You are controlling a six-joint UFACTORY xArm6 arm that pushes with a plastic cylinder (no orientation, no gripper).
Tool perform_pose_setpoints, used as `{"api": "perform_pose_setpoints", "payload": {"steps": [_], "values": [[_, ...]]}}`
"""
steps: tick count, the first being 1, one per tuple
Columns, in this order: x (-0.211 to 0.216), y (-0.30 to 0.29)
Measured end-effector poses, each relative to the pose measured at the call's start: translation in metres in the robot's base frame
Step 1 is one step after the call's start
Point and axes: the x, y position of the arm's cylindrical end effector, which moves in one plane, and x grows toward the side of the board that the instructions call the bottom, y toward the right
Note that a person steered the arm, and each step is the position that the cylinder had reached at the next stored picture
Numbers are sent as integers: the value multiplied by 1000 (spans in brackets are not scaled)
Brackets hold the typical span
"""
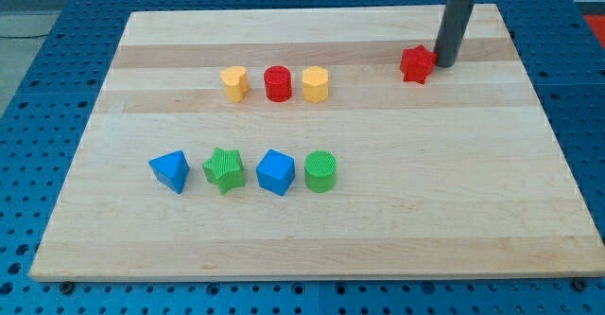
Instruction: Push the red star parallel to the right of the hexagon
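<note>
Red star (416, 64) sat at upper right of the desk (312, 230), well apart from the yellow hexagon (316, 84); tip (441, 64) touched its right side; rod-only end effector, nothing to clench; push apparently starting; next move judged leftward, toward the hexagon's right.

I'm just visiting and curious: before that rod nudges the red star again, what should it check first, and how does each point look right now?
1. My tip beside the red star: ok, it sits at the star's right edge; actual contact cannot be told.
2. Tip on the correct side for pushing left: ok.
3. Yellow hexagon located: ok, it ends the upper row, right of the red cylinder.
4. Path from star to hexagon free of blocks: ok.
5. Star level with the hexagon: not ok, it lies slightly nearer the view's top.
6. Star close to the hexagon: not ok, a wide gap remains.
</note>
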Motion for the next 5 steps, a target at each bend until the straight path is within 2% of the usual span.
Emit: {"api": "perform_pose_setpoints", "payload": {"steps": [5], "values": [[40,-57]]}}
